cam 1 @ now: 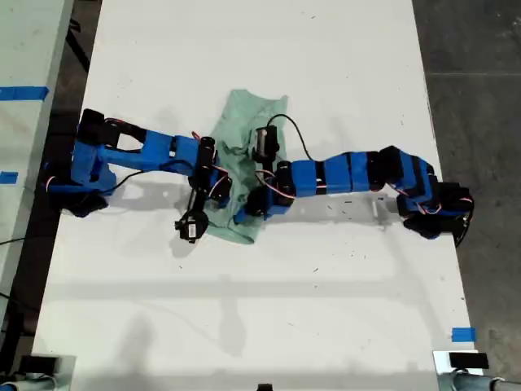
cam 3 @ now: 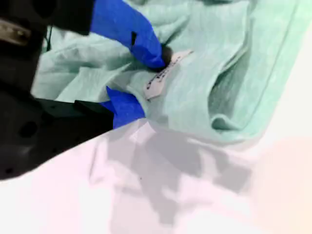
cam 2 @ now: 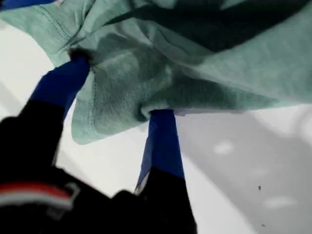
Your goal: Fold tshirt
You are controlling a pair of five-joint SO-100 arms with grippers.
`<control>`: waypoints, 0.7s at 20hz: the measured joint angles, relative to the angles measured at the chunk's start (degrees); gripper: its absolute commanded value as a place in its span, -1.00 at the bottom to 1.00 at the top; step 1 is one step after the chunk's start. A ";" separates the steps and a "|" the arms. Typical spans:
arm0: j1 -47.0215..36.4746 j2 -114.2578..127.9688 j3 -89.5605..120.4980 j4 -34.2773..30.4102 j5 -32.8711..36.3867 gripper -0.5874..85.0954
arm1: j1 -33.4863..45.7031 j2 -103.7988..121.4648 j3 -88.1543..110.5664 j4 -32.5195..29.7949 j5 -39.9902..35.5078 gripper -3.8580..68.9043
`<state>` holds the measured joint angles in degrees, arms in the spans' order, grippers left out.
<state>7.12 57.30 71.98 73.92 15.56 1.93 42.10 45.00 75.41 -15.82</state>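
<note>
The tshirt [cam 1: 244,130] lies crumpled near the middle of the white surface [cam 1: 244,49], bunched into a narrow strip that runs from the far side toward the near side in the exterior view. Two blue arms reach in over it. One arm [cam 1: 138,155] comes from the exterior view's left and the other arm [cam 1: 350,175] from the exterior view's right. Their ends meet over the near half of the cloth. The wrist views do not settle which arm is which.

My first tool [cam 2: 119,90] has its two blue fingers [cam 2: 161,126] set fairly wide apart, with a thick bunch of the tshirt [cam 2: 204,63] clenched between their tips. The cloth edge there hangs clear of the surface [cam 2: 243,165] and casts a shadow on it.

My second tool [cam 3: 146,80] is clenched on the tshirt [cam 3: 229,58] at the small white neck label [cam 3: 163,75]. One finger [cam 3: 141,41] presses just beside the label and the other sits under the fold. Pale green folds pile up around the grip.

A bit of blue tape [cam 1: 462,334] sits at the near right of the surface in the exterior view.
</note>
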 measured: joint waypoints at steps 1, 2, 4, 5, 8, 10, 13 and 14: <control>0.00 -1.58 -1.93 -0.26 -0.62 -0.99 | 0.00 -0.62 -0.09 -0.09 0.00 -0.60; 0.09 -2.46 -2.81 -0.35 -0.97 -0.99 | 0.00 -0.88 -0.26 -0.09 0.00 -0.73; 0.18 -3.52 -4.13 0.26 -1.49 -0.99 | 0.00 -1.05 -0.62 0.09 0.00 -0.95; 0.18 -3.52 -4.13 0.00 -1.41 -0.99 | 0.00 -1.05 -0.88 0.53 0.00 -0.95; 0.35 -4.22 -5.19 -0.09 -1.67 -0.99 | -1.05 -0.70 -1.05 0.62 -0.09 -0.95; 0.97 -3.87 -7.29 -0.09 -1.14 -0.99 | -2.37 0.97 0.00 1.85 -0.09 -0.95; 3.78 -4.48 -13.18 1.41 0.53 -0.99 | -4.83 4.83 2.99 5.19 -0.09 -0.95; 5.36 -4.83 -17.49 4.04 1.93 -0.99 | -5.89 6.94 3.69 6.68 -0.09 -0.95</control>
<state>12.48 52.47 54.49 77.96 17.49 -3.96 49.04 48.69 82.09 -15.91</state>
